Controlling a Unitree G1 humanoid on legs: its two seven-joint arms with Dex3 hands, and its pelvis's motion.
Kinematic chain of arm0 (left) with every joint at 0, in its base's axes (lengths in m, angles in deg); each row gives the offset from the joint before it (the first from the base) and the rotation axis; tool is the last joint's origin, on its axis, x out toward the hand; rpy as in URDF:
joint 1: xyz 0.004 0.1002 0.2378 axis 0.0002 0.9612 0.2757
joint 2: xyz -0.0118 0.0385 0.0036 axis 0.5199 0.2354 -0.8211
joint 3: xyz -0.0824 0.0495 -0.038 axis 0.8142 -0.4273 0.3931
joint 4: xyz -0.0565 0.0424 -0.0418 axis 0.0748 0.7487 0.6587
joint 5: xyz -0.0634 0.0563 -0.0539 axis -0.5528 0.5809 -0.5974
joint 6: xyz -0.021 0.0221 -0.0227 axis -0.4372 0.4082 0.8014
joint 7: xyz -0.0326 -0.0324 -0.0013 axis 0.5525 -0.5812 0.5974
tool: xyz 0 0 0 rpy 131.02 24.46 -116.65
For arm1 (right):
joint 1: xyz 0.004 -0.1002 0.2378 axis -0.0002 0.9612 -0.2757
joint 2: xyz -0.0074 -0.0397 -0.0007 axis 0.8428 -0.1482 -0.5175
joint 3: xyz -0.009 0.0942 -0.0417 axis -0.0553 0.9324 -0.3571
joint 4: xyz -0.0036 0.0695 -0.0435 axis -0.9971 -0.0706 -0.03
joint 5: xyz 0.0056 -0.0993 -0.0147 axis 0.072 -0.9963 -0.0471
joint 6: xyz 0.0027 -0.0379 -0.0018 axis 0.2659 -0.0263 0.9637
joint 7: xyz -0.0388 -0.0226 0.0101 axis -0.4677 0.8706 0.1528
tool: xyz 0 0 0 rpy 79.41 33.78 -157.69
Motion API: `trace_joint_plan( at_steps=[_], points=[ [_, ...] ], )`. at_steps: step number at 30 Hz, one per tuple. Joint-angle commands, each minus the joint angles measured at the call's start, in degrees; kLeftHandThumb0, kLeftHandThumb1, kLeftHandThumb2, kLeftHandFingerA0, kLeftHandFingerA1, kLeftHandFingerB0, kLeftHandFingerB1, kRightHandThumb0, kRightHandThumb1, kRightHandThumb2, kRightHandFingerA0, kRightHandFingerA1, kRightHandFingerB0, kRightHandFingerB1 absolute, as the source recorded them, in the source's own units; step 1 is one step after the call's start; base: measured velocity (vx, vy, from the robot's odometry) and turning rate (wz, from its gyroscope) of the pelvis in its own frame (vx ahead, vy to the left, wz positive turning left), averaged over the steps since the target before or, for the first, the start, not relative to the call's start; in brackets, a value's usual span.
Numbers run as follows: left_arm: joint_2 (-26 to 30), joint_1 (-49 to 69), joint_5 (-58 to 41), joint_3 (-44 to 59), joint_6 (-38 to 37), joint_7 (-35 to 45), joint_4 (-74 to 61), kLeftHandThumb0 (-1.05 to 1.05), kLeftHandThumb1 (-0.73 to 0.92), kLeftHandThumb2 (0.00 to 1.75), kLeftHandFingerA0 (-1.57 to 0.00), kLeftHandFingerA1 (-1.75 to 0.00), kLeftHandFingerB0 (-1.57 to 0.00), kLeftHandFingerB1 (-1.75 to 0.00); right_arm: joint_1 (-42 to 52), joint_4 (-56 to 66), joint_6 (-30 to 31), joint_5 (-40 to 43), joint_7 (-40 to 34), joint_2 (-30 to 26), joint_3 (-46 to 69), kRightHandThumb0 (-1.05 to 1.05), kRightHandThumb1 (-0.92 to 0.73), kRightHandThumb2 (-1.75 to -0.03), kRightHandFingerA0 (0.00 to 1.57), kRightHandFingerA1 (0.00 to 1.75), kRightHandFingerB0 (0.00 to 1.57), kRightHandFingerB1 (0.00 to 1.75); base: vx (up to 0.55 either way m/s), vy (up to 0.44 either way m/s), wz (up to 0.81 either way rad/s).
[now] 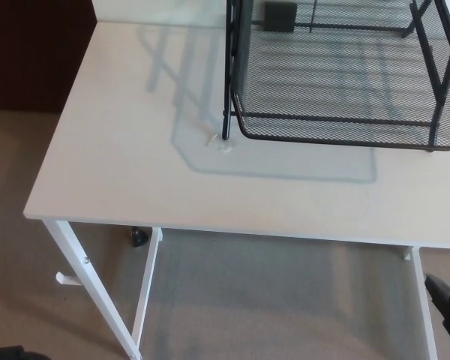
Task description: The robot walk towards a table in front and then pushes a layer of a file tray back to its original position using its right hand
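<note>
White bench (pixel 120 172) bare along its left side, black mesh file tray (pixel 345 82) at the back right with its lower layer (pixel 337 127) jutting toward the front edge, small dark block (pixel 280 15) inside at the back, right hand (pixel 446 304) only a sliver at the lower right, fingers impossible to judge.

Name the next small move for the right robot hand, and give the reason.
Probably keep lowering the right robot hand away from the mesh tray, back to its rest at the side. Only a sliver of it shows at the lower right corner, below the table edge and touching nothing.
</note>
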Motion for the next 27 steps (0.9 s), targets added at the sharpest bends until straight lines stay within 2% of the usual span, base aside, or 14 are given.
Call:
trace_joint_plan(
  at_steps=[1,6,7,20,21,22,23,24,25,26,27],
  points=[
    [0.3,1.1,0.2,0.0,-0.9,-0.4,1.4,-0.50,0.53,0.57,-0.54,-0.37,-0.38,-0.33,-5.9,-16.3,7.7,31.1,16.5,6.7,6.8,-0.65,-0.48,-0.84,0.00,0.18,0.00,0.16,0.00,0.000,0.00],
    [0.3,4.0,0.0,0.0,-1.3,-0.2,1.0,-0.50,0.55,0.57,-0.53,-0.37,-0.39,-0.33,-4.6,-19.2,8.0,31.6,18.9,7.2,7.6,-0.65,-0.48,-0.85,0.00,0.20,0.00,0.17,0.00,0.000,0.00],
    [0.2,4.2,0.1,-0.2,-2.4,-0.5,1.9,-0.58,0.46,0.77,-0.48,-0.49,-0.34,-0.44,-4.0,-19.6,7.3,31.0,18.8,7.1,7.5,-0.64,-0.49,-0.84,0.00,0.19,0.00,0.16,0.00,0.000,0.00],
    [0.2,5.8,1.7,-1.2,-5.7,-2.7,5.1,-0.57,0.48,0.78,-0.48,-0.49,-0.34,-0.44,-3.3,-22.7,4.6,29.3,19.6,6.2,7.0,-0.64,-0.49,-0.85,0.00,0.22,0.00,0.19,0.00,0.000,0.00],
    [0.3,5.9,1.6,-1.2,-5.8,-2.6,5.1,-0.57,0.48,0.78,-0.48,-0.49,-0.34,-0.44,-3.5,-23.0,4.5,29.4,19.7,6.2,7.0,-0.60,-0.64,-0.60,0.00,0.25,0.00,0.17,0.00,0.000,0.00],
    [0.1,5.9,1.0,-1.0,-5.8,-2.2,5.3,-0.57,0.48,0.78,-0.48,-0.49,-0.34,-0.44,-3.5,-23.0,4.6,29.0,19.6,5.9,6.8,-0.63,-0.48,-0.86,0.00,0.23,0.00,0.19,0.00,0.000,0.00],
    [0.1,5.8,1.0,-1.0,-6.1,-2.3,5.6,-0.57,0.48,0.78,-0.49,-0.49,-0.34,-0.44,-3.4,-23.1,4.6,29.1,19.6,5.8,6.7,-0.58,-0.57,-0.68,0.01,0.22,0.00,0.12,0.00,0.000,0.00],
    [0.2,5.6,1.2,-1.1,-6.4,-2.5,6.1,-0.57,0.48,0.78,-0.49,-0.49,-0.34,-0.44,-3.4,-23.1,4.6,29.2,19.8,5.6,6.6,-0.58,-0.57,-0.68,0.01,0.22,0.00,0.12,0.00,0.000,0.00],
    [0.2,5.5,1.3,-1.2,-6.7,-2.6,6.5,-0.57,0.48,0.78,-0.49,-0.49,-0.34,-0.44,-3.5,-23.4,4.7,29.8,20.1,5.6,6.7,-0.62,-0.48,-0.84,0.00,0.23,0.00,0.18,0.00,0.000,0.00],
    [0.2,5.3,1.2,-1.2,-6.8,-2.6,6.6,-0.57,0.48,0.78,-0.49,-0.49,-0.34,-0.44,-3.6,-23.3,4.8,29.7,20.1,5.5,6.5,-0.56,-0.59,-0.68,0.01,0.24,0.00,0.13,0.00,0.000,0.00],
    [0.2,5.2,1.2,-1.2,-6.7,-2.5,6.6,-0.57,0.48,0.78,-0.49,-0.49,-0.34,-0.44,-3.6,-23.1,4.9,29.5,20.0,5.3,6.4,-0.56,-0.59,-0.68,0.01,0.24,0.00,0.13,0.00,0.000,0.00]
  ],
)
